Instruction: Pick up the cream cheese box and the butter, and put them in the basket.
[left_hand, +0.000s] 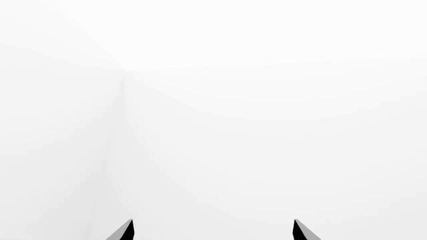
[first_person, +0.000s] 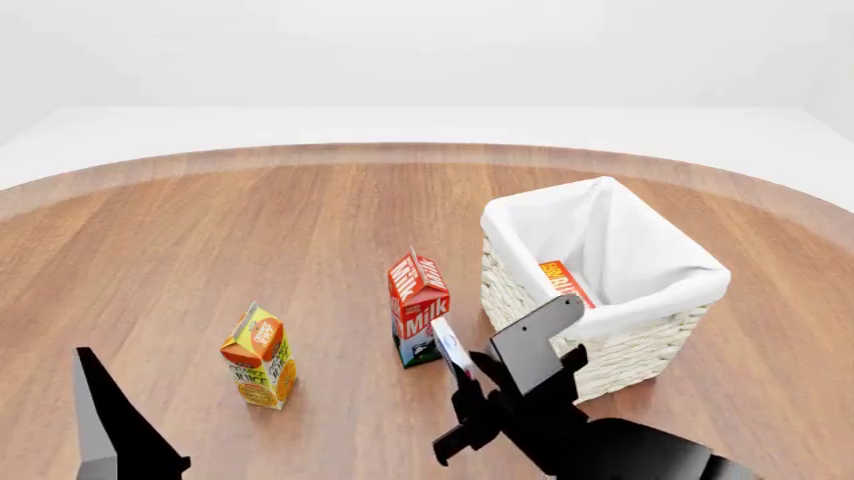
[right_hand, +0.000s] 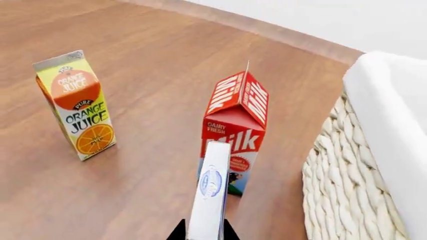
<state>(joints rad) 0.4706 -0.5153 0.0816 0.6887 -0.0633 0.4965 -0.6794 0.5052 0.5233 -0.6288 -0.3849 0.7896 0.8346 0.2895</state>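
Gripping the cream cheese box (first_person: 451, 350) edge-on between its fingertips, the right gripper (first_person: 470, 378) holds it above the round wooden table (first_person: 267, 230), between the milk carton (first_person: 418, 308) and the basket (first_person: 514, 290). The butter (first_person: 566, 283) already lies inside the basket, toward the table's right edge. Carrying the box over the rim and letting go looks like what remains. The left gripper (left_hand: 213, 231) hangs spread and empty. An orange juice carton (first_person: 259, 356) stands left of the milk carton; walls are plain white.

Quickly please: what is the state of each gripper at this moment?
Left gripper: open, holding nothing.
Right gripper: closed on the cream cheese box, lifted beside the milk carton.
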